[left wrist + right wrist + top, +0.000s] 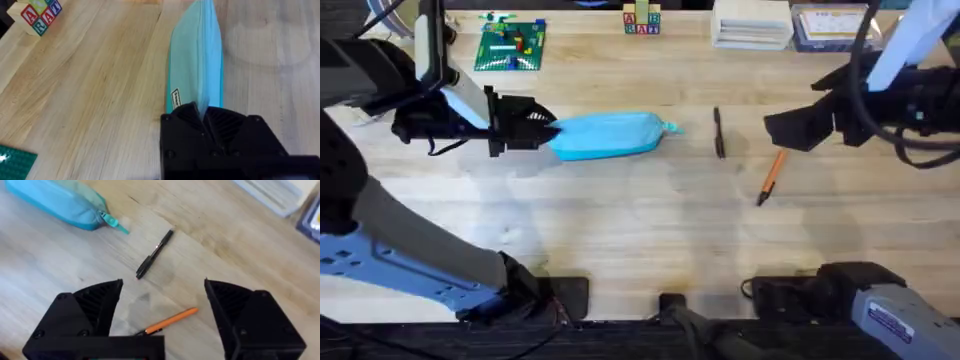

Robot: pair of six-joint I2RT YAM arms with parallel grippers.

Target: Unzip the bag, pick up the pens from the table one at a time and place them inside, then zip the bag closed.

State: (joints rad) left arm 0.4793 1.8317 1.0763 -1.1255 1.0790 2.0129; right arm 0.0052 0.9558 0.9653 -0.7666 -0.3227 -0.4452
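Note:
The light-blue bag (608, 135) lies lengthwise on the table (640, 230), its zipper closed and the pull tab (671, 128) at its right end. My left gripper (542, 130) is shut on the bag's left end; in the left wrist view its black fingers (207, 125) pinch the fabric of the bag (196, 60). The black pen (719, 132) lies right of the bag, and the orange pen (770, 177) lies further right and nearer. My right gripper (798, 130) hovers open above the pens; in its wrist view, the orange pen (170, 321) sits between its fingers and the black pen (155, 254) and bag (60, 202) lie beyond.
A green baseplate with bricks (510, 45) and letter blocks (642, 20) stand at the back. A white box (752, 24) and a clear case (830, 26) sit at the back right. Bare wood stretches in front of the bag.

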